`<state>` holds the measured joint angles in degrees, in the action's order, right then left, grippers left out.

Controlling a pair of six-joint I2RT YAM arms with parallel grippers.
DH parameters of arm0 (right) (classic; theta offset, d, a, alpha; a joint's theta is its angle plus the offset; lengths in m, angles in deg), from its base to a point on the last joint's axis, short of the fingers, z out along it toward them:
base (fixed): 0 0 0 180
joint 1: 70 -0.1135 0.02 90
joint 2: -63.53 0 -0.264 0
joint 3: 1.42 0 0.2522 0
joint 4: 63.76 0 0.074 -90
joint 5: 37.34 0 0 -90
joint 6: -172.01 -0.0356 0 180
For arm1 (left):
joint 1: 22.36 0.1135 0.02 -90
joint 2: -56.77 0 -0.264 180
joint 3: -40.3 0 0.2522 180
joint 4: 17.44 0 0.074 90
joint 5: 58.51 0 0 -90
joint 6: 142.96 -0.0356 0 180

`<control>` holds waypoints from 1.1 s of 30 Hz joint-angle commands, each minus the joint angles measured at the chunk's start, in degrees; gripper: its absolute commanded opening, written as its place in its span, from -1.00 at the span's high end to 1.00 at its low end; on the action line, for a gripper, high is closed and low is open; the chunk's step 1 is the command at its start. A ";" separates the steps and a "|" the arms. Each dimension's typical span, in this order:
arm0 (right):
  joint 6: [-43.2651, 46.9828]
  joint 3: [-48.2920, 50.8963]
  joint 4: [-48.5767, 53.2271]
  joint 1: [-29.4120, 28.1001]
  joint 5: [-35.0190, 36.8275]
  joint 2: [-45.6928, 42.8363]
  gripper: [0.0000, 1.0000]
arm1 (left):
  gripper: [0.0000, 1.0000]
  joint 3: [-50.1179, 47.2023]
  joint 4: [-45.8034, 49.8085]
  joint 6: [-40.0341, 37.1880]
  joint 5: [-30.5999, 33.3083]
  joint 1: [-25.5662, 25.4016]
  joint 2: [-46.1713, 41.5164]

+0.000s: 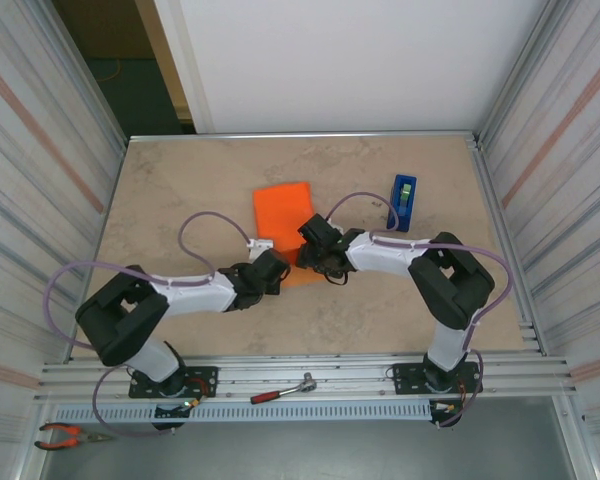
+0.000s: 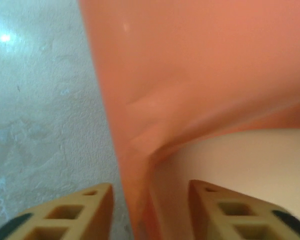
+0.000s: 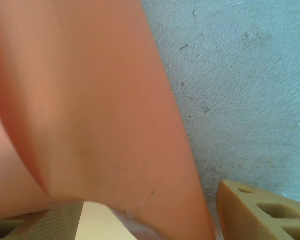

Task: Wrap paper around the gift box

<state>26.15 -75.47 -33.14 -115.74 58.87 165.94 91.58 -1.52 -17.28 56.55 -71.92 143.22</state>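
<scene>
Seen from above, the orange paper point(image 1: 283, 208) lay near the middle of the table point(image 1: 170, 190), a little toward the far edge, gathered into a small humped packet. Both arms reached in from the near edge and met at the packet's near side.

The left gripper point(image 1: 270, 268) sat at the packet's near left corner. In its wrist view the jaws stood partly apart, with a raised fold of the sheet running between them and neither jaw pressing on it. A pale face of the gift box point(image 2: 250, 162) showed under the lifted orange sheet, just right of that fold.

The right gripper point(image 1: 315, 240) sat at the packet's near right side, close to the left one. Its jaws stood wide apart around a sloping flap of the paper and clamped nothing.

A blue tape dispenser point(image 1: 404, 202) stood toward the far right corner, apart from the paper. A red-handled ratchet point(image 1: 283, 390) and orange-handled pliers point(image 1: 70, 435) lay on the frame in front of the near edge.
</scene>
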 commanded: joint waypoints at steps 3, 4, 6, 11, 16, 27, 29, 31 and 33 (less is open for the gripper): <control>1.36 3.80 0.87 -0.61 -0.20 -5.82 -0.42 | -0.18 -0.43 3.63 -2.90 -6.50 3.63 -11.17; 1.57 4.17 1.38 -0.67 -0.26 -7.06 -0.43 | -0.22 -0.47 4.16 -3.28 -8.87 5.47 -12.99; 2.12 4.48 2.52 -0.63 -0.37 -9.00 -0.45 | -0.27 0.22 5.28 -3.56 -13.67 9.83 -15.01; 4.85 0.95 4.93 1.39 -2.17 -11.87 -0.56 | -0.48 4.37 2.41 -4.38 -29.25 22.97 -11.96; 9.46 -8.63 5.14 8.34 -8.81 -8.43 -0.78 | -0.60 13.92 -0.32 -5.33 -42.94 31.36 -0.16; 9.96 -30.94 2.13 21.36 -27.61 13.56 -0.80 | -0.62 29.84 -2.97 -1.38 -52.70 35.39 20.04; 10.14 -35.03 3.28 21.57 -30.32 17.71 -0.80 | -0.62 31.61 -2.94 -0.96 -52.74 35.41 22.27; 10.29 -37.45 3.09 21.06 -31.12 20.38 -0.82 | -0.62 33.28 -2.63 -0.89 -53.15 35.43 24.18; 10.03 -38.80 2.72 20.61 -31.52 22.50 -0.83 | -0.59 34.11 -2.81 -0.98 -53.43 35.39 25.51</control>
<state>34.98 -111.21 -30.86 -93.90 31.82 186.70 123.31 -3.95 -19.00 5.36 -36.60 167.51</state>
